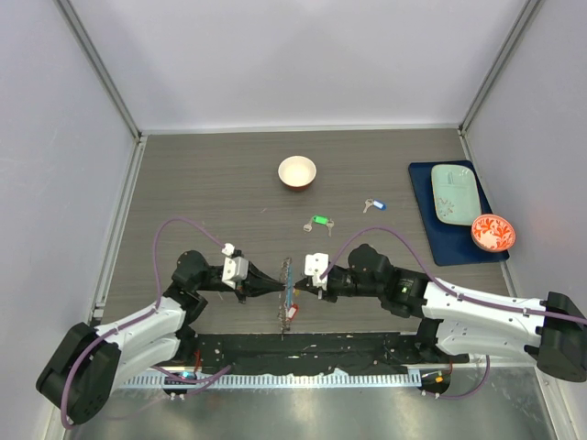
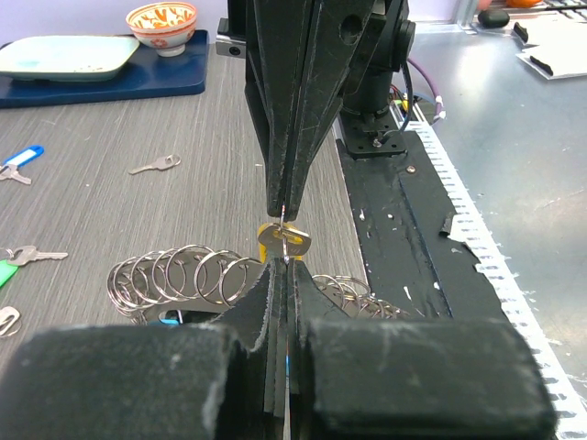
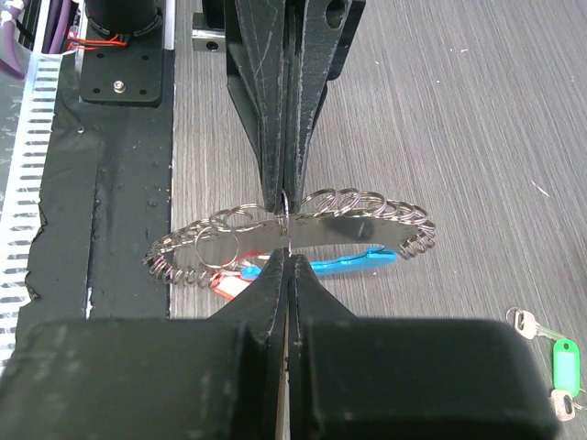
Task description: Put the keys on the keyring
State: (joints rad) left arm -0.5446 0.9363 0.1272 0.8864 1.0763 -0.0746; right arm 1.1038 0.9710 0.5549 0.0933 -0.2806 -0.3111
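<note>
The left claw and right claw were both pinched shut, tip to tip, on the keyring, its long axis crosswise between them, a yellow-tagged key at their tips and loose keys on the counter beyond, nearer the right claw.

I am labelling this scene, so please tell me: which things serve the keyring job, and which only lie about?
Job: large silvery wire keyring; green-tagged silver key; blue-tagged silver key; plain silver key.
Lying about: small white bowl; pale green tray; red patterned bowl; navy mat.
</note>
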